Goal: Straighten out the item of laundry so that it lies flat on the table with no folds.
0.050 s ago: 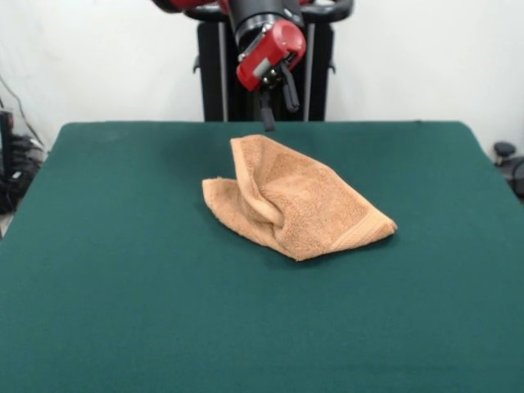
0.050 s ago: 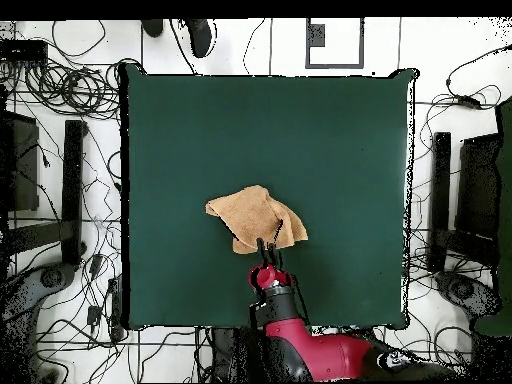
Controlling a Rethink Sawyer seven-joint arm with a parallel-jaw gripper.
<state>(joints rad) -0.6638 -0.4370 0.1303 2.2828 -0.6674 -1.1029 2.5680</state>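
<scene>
The towel (image 1: 296, 207) lies crumpled near the middle of the table (image 1: 123, 286), doubled over itself with a deep crease running through it and one corner flap turned out to the side; it is not flat. The gripper (image 1: 278, 105) hangs above the towel's edge nearest the robot, its two dark fingers (image 1: 268, 115) spread apart and holding nothing. In the overhead view the fingertips (image 2: 262, 246) stand right over that edge of the cloth, but whether they touch it cannot be told; the front view suggests they are clear of the fabric. Assessment: the step in hand is the approach for a grasp, with the straightening itself not yet done. The next move calls for lowering the fingers onto the folded edge directly beneath them, pinching only the upper layer, and drawing it away from the bulk of the cloth so the fold opens. Risk noted: catching both layers would drag the whole towel rather than unfold it.
</scene>
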